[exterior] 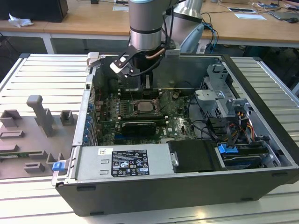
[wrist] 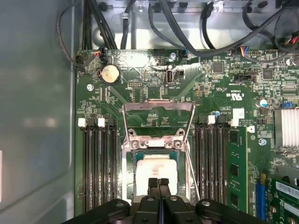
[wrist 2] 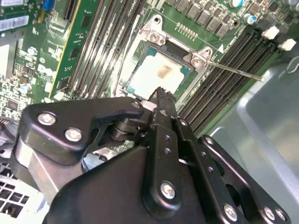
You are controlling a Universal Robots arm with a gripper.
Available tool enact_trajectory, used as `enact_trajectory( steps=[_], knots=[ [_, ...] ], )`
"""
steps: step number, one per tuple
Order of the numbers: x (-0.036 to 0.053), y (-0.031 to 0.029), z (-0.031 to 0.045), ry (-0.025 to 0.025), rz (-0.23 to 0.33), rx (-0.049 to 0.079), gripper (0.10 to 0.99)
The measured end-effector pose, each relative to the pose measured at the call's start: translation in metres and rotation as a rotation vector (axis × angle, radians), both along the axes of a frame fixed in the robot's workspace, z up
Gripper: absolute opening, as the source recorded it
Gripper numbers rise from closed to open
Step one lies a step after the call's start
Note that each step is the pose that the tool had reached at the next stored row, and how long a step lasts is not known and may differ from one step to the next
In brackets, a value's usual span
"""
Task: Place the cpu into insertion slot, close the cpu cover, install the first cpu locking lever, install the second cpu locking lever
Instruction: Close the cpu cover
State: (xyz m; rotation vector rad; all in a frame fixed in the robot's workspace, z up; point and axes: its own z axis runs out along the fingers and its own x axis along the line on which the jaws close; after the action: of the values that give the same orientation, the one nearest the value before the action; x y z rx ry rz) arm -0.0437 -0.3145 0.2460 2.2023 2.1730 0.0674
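The cpu (wrist: 154, 169) lies flat in the socket on the green motherboard, its silver-grey top showing in both wrist views (wrist 2: 159, 72) and small in the exterior view (exterior: 142, 106). The cpu cover (wrist: 159, 106), a thin metal frame with an open window, stands swung up from its hinge beside the socket. A thin wire locking lever (wrist 2: 233, 70) sticks out free from the socket corner, and a lever (wrist: 194, 177) runs along the socket's side. My gripper (wrist: 159, 183) hangs just above the cpu's edge, its two black fingers pressed together with nothing between them (wrist 2: 161, 93) (exterior: 147, 84).
Rows of memory slots (wrist: 100, 168) flank the socket on both sides. A black card (exterior: 138, 127) lies in front of the socket, with a power supply (exterior: 126, 163) at the case front. A drive cage and cables (exterior: 224, 107) stand at the exterior view's right, grey fixtures (exterior: 39, 116) at its left.
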Motion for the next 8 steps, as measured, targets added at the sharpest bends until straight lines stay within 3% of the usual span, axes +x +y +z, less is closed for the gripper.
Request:
enact_trajectory(
  steps=[8],
  knots=[
    [0.0, 0.0004, 0.0104, 0.0, 0.0, 0.0, 0.106]
  ],
)
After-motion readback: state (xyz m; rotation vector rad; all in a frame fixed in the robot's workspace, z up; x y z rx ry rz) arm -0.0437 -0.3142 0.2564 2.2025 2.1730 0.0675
